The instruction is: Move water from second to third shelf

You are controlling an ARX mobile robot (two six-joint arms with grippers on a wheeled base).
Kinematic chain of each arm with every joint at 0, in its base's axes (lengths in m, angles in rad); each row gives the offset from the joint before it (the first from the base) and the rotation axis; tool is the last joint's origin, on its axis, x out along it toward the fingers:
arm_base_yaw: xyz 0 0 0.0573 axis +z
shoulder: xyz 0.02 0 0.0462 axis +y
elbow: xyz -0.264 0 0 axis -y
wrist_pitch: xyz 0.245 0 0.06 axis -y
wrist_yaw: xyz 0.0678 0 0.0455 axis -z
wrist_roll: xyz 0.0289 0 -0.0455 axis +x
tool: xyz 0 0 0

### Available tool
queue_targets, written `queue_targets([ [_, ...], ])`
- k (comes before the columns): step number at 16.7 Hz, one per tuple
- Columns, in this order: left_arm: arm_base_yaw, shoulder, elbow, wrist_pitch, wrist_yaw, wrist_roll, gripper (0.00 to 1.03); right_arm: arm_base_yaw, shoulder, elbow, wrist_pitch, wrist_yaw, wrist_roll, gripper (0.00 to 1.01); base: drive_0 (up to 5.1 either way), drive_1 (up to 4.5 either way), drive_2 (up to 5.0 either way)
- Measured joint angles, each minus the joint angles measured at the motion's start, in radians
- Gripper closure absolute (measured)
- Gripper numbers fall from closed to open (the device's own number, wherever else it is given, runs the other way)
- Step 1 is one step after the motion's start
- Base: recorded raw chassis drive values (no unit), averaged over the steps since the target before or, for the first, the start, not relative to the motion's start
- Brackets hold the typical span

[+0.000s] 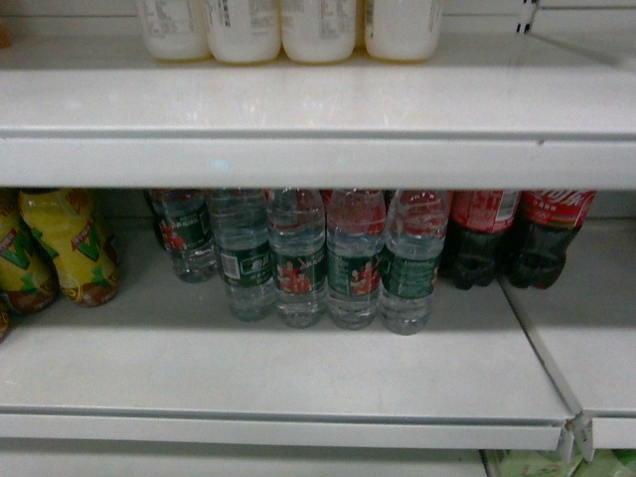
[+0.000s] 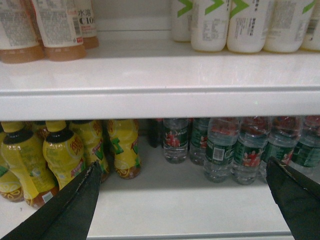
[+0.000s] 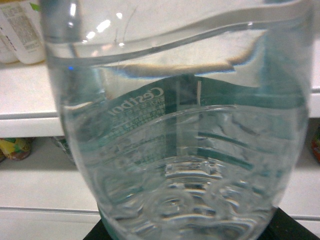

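Clear ribbed plastic water bottle (image 3: 175, 150) fills right wrist view, green label.

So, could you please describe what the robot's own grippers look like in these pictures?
Only parts show. In the left wrist view, the left gripper has two matte black fingers, flat, wedge-shaped and tapering to points, without visible markings or cables. In the right wrist view, the right gripper shows only as black edges at the bottom. No arms appear in the head view.
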Motion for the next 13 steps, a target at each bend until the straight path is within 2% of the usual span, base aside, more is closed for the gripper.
queue_targets([
  [9,0.000,0.000,0.000,0.003,0.002,0.000,0.05,0.000,0.000,0.001,0.005,0.000,0.000,0.62,0.0,0.00,0.0],
  [13,0.000,0.000,0.000,-0.002,0.002,0.000,0.05,-0.006,0.000,0.001,0.000,0.004,0.000,0.62,-4.5,2.44,2.4],
])
